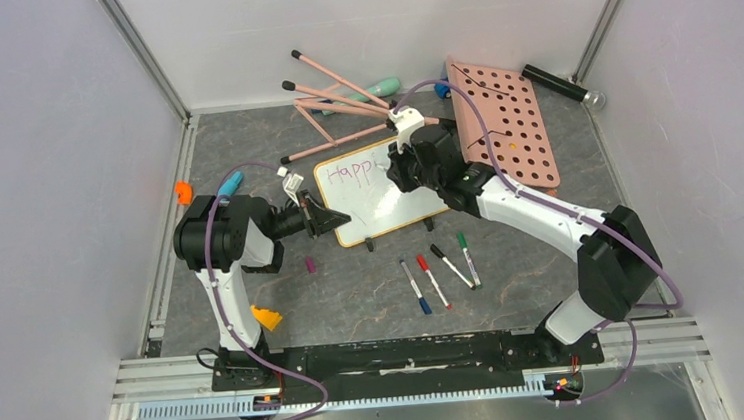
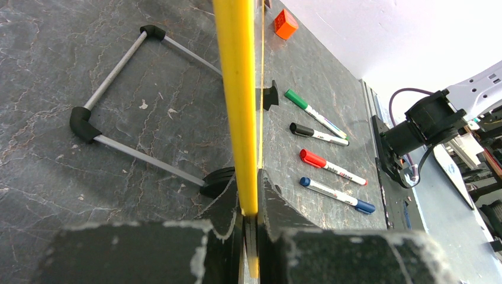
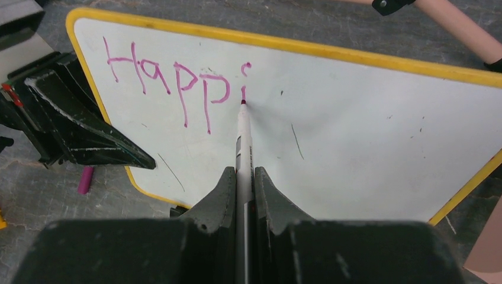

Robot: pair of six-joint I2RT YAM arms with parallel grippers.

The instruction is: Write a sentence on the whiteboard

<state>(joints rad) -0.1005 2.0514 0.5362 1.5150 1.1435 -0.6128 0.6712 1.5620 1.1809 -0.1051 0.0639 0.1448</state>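
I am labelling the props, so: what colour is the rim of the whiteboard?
Yellow. The rim of the whiteboard shows best in the right wrist view.

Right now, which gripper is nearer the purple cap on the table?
Left. The left gripper clamps the whiteboard edge beside the purple cap; the right gripper writes farther off, mid-board.

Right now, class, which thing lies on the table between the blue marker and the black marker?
The red marker lies between the blue marker and the black marker; the left wrist view shows it clearest.
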